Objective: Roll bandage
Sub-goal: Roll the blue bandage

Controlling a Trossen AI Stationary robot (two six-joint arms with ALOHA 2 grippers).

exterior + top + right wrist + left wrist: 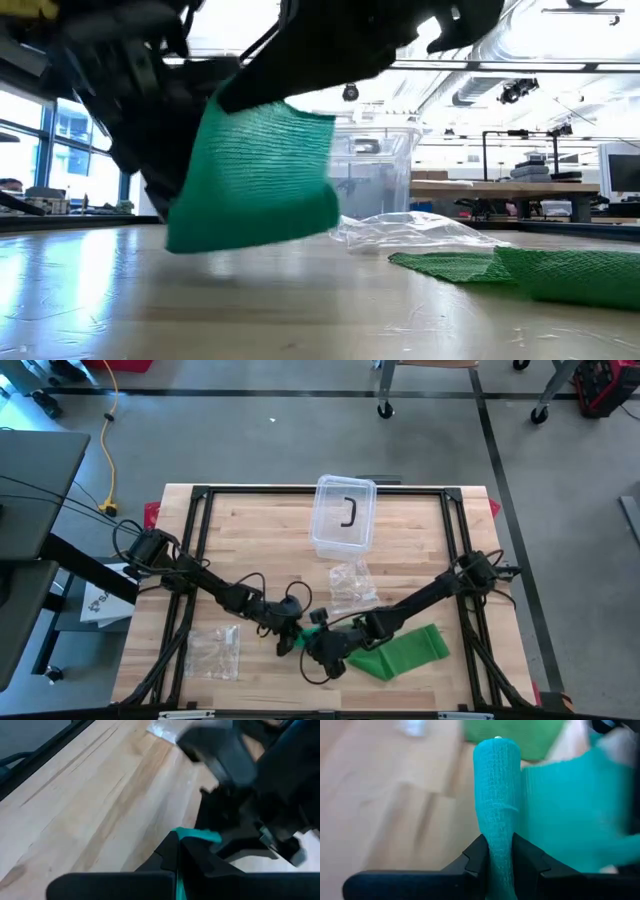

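Down near the front edge of the wooden table (pixel 250 525), we find both arms meeting over the green bandage (pixel 410 650). Our left gripper (pixel 498 862) has its two dark fingers (pixel 476 857) clamped on the rolled part of the bandage (pixel 496 795), which stands up between them like a narrow tube, with the loose strip spreading off to one side. In the high view that left gripper (pixel 290 632) sits just beside the right gripper (pixel 322 645), the two almost touching.

The right gripper (pixel 179 851) has its fingers pressed together on a thin edge of the green strip (only a sliver of green shows between the tips in its wrist view). Behind those tips the other arm's dark body fills much of that view.

From table height we see a stretch of the bandage (pixel 255 175) lifted off the wood and hanging tilted under the dark arms, while a separate, darker green cloth lies flat and slack on the table.

Farther back stands a clear plastic box (pixel 344 515) with a dark handle on its lid. Between the box and the grippers lies a crumpled clear wrapper (pixel 352 585), and another clear plastic bag (pixel 215 650) rests near the front left corner, well apart from the bandage.
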